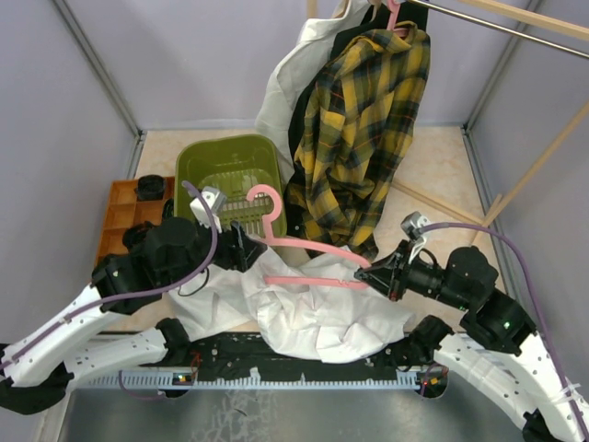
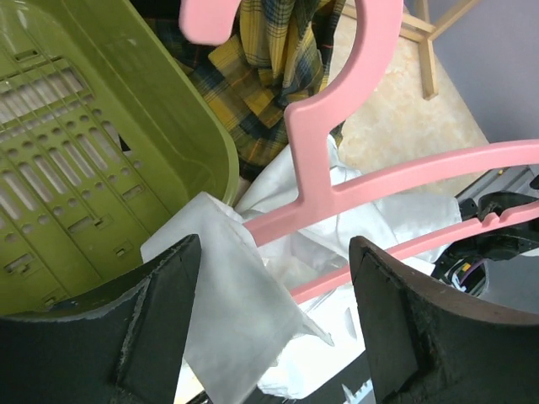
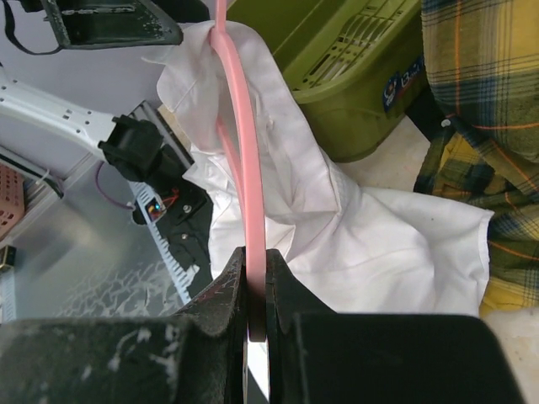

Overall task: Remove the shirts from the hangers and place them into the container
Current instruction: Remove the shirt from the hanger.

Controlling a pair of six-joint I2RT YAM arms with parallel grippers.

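Two arms low, elbows out: right gripper clamped on pink hanger, left gripper spread wide just behind its hook, white shirt beneath.

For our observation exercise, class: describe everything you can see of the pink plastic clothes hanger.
The pink plastic clothes hanger is thin and smooth, with a curved hook, sloping shoulders and a straight lower bar. It lies across the crumpled white shirt, hook towards the olive-green tub. The right gripper is shut on one end.
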